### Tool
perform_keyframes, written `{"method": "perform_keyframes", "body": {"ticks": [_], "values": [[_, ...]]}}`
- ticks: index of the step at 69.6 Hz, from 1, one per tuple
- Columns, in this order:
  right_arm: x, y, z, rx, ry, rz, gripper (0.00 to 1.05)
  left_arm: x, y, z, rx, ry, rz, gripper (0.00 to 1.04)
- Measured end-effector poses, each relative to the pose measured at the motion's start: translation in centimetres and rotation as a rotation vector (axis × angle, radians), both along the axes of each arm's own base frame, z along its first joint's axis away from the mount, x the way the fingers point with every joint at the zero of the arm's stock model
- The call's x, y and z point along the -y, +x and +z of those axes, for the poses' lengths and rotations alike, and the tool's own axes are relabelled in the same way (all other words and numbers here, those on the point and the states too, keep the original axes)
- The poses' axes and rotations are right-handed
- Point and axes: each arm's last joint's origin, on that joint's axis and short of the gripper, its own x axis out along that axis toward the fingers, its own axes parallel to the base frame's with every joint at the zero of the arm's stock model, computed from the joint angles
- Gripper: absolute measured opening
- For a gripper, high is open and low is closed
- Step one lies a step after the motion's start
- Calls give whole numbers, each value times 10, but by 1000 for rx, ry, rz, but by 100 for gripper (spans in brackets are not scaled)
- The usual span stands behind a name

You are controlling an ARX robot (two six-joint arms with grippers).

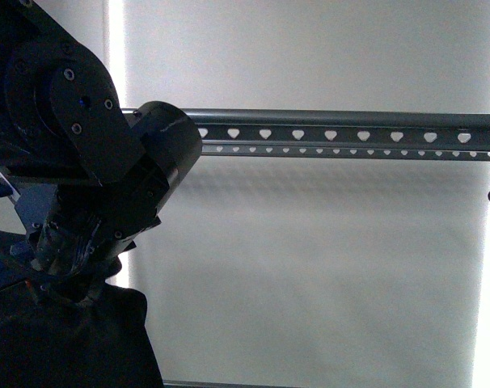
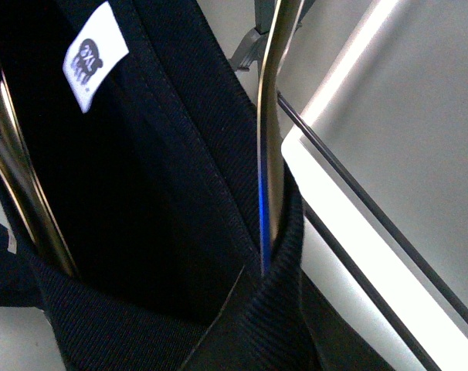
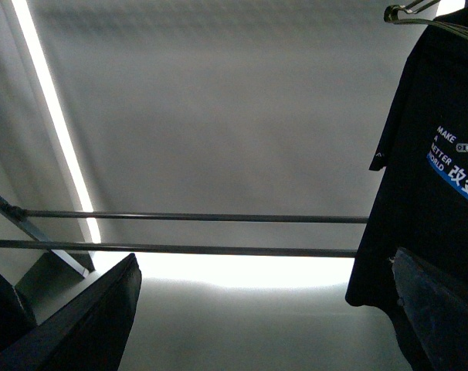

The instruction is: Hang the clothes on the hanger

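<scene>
Black short-sleeved printed T-shirt (image 1: 67, 339) hanging low at the front view's left, below the dark grey metal rack rail (image 1: 350, 133) punched with heart-shaped holes.
A thin silver wire hanger (image 2: 271, 116) runs through its collar (image 2: 218, 193). The left pincer (image 1: 71, 279) sits at the cloth's top; whether it grips cannot be told. The right pincer (image 3: 265, 263) stands wide apart, holding nothing.

Hanger (image 1: 342, 133) shiny silver metal; clothes (image 3: 427, 193) matt black ribbed cloth
</scene>
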Motion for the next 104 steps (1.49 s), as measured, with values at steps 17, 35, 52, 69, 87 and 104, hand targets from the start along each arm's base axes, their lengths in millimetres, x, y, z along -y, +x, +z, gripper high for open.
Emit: {"method": "perform_keyframes", "body": {"ticks": [17, 35, 52, 69, 87, 104], "values": [[0, 0, 0, 0, 0, 0, 97, 8, 2, 3, 7, 6, -106, 4], [0, 0, 0, 0, 0, 0, 97, -5, -22, 12, 114, 3, -355, 4], [0, 0, 0, 0, 0, 0, 97, -28, -66, 43, 171, 68, -750, 4], [0, 0, 0, 0, 0, 0, 97, -68, -93, 55, 177, 163, -1225, 4], [0, 0, 0, 0, 0, 0, 97, -125, -76, 98, 362, 293, -1833, 4], [0, 0, 0, 0, 0, 0, 97, -108, -35, 102, 313, 282, -2151, 4]]}}
